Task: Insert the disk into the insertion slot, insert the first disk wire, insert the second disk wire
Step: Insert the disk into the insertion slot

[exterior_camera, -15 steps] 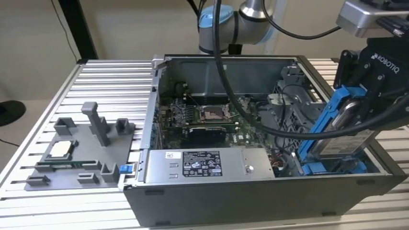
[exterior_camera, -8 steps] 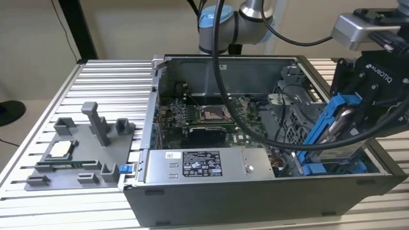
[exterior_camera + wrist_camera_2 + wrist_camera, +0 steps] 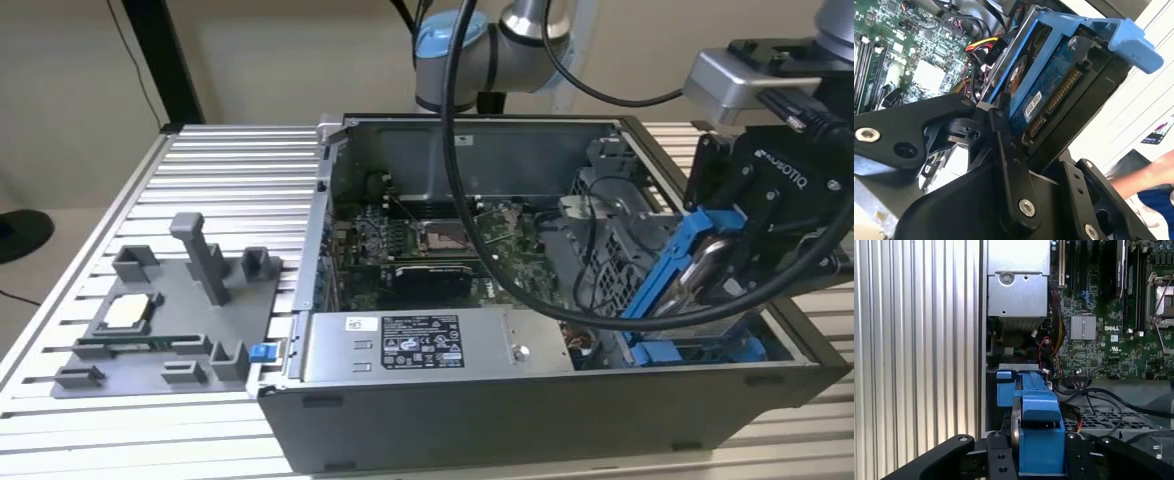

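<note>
My gripper [image 3: 731, 268] is shut on the disk [image 3: 710, 262], a silver drive in a blue carrier frame [image 3: 671, 270]. It holds the disk tilted, with the lower end down inside the open computer case at the exterior view's right front corner. Blue tabs of the insertion slot [image 3: 694, 352] lie just below that lower end. In the second wrist view the disk [image 3: 1051, 80] sits between my black fingers [image 3: 1004, 150], connector edge showing. In the first wrist view the carrier [image 3: 1039, 425] stands edge-on. A bundle of coloured wires with a black plug [image 3: 985, 51] lies beside the disk; which disk wire it is I cannot tell.
A grey labelled power-supply box [image 3: 420, 345] fills the case's front. The motherboard [image 3: 427, 240] lies behind it, and a perforated grey cage [image 3: 617, 232] stands beside the disk. A grey fixture block [image 3: 174, 320] rests on the ribbed table [image 3: 214, 170]. A person's arm [image 3: 1149, 172] is near.
</note>
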Robot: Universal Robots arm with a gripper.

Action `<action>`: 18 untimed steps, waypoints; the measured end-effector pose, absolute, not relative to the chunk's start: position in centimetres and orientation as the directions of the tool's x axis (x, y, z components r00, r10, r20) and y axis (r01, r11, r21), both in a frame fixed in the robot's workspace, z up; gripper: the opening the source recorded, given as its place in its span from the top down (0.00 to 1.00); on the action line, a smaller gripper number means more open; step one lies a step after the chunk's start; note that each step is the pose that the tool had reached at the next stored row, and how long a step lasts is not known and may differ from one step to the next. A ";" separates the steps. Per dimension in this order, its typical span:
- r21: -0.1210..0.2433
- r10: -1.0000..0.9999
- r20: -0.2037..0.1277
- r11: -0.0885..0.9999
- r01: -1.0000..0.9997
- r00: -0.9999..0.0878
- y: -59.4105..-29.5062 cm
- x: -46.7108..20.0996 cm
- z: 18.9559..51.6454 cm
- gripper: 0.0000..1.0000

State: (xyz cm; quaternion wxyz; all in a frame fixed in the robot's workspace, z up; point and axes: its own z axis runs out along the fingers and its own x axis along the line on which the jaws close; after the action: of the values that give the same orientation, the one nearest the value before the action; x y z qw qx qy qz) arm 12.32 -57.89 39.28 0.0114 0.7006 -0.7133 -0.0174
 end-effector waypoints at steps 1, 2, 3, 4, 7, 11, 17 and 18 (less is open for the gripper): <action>0.041 -1.000 -0.008 0.018 -0.999 -0.018 -57.9 12.3 39.3 0.00; 0.041 -1.000 -0.008 0.018 -0.999 -0.018 -57.9 12.3 39.3 0.00; 0.041 -1.000 -0.008 0.018 -0.999 -0.018 -57.9 12.3 39.3 0.00; 0.041 -1.000 -0.008 0.018 -0.999 -0.018 -57.9 12.3 39.3 0.00; 0.041 -1.000 -0.008 0.018 -0.999 -0.018 -57.9 12.3 39.3 0.00; 0.041 -1.000 -0.008 0.018 -0.999 -0.018 -57.9 12.7 39.2 0.00; 0.041 -1.000 -0.008 0.018 -0.999 -0.018 -57.2 14.9 38.5 0.00; 0.041 -1.000 -0.008 0.018 -0.999 -0.018 -57.0 15.1 38.3 0.00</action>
State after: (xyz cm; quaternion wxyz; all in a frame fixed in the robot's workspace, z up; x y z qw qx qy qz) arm 15.08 -56.96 38.33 0.0113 0.7006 -0.7133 -0.0176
